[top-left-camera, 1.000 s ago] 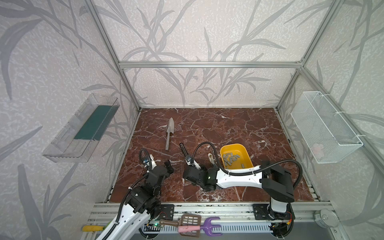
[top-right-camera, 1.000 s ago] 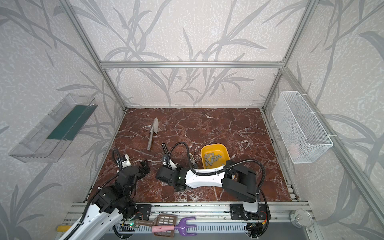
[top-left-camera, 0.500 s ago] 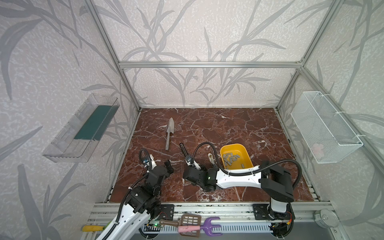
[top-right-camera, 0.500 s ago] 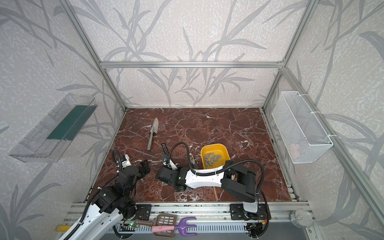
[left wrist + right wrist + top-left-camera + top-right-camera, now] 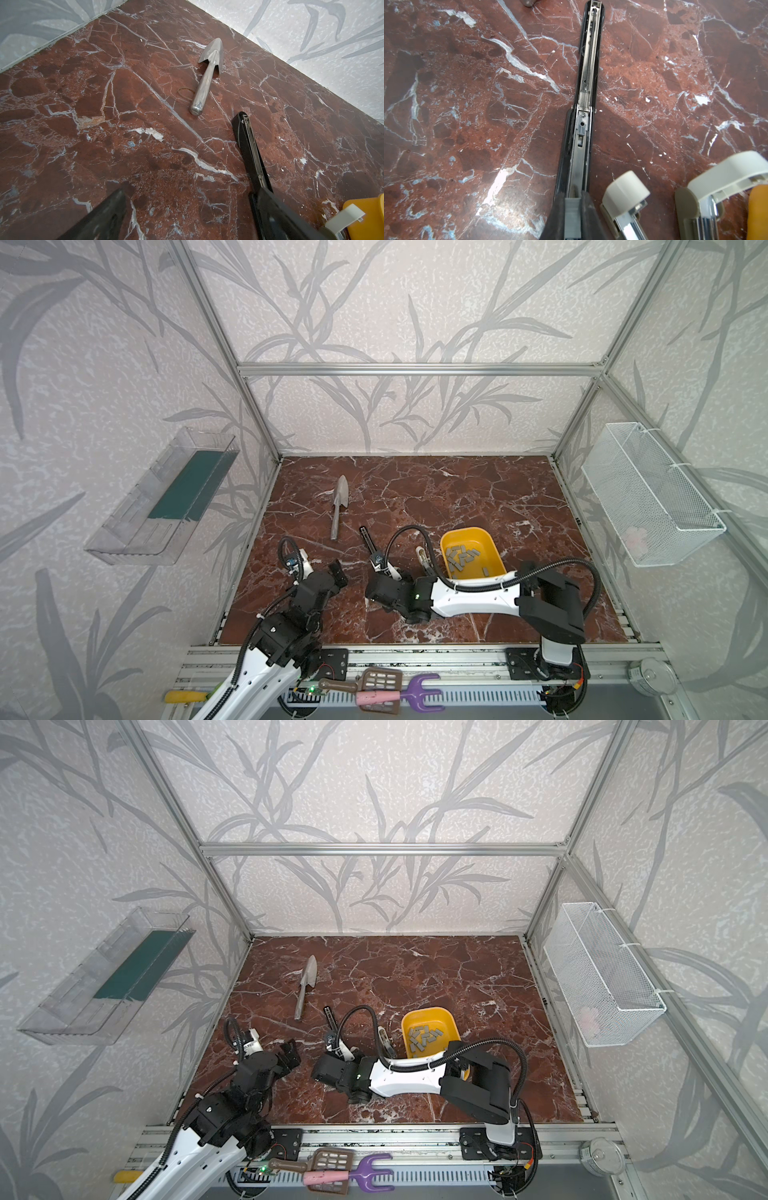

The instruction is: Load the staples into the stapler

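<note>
The black stapler (image 5: 588, 72) lies open on the marble floor with its silvery rail facing up; it also shows in both top views (image 5: 368, 537) (image 5: 330, 1016). My right gripper (image 5: 572, 199) is shut on a grey strip of staples (image 5: 572, 218), held right over the near end of that rail. More staples (image 5: 461, 558) (image 5: 424, 1038) lie loose in the yellow tray (image 5: 494, 547). My left gripper (image 5: 187, 218) (image 5: 336, 572) is open and empty just left of the stapler, one finger (image 5: 276, 216) close beside the stapler's near end.
A metal trowel (image 5: 340, 506) (image 5: 207, 76) lies beyond the stapler with a rubber band (image 5: 185, 93) beside its handle. Two cream-white pieces with chrome parts sit between stapler and tray. A wire basket (image 5: 648, 497) and a clear shelf (image 5: 166, 497) hang on the side walls.
</note>
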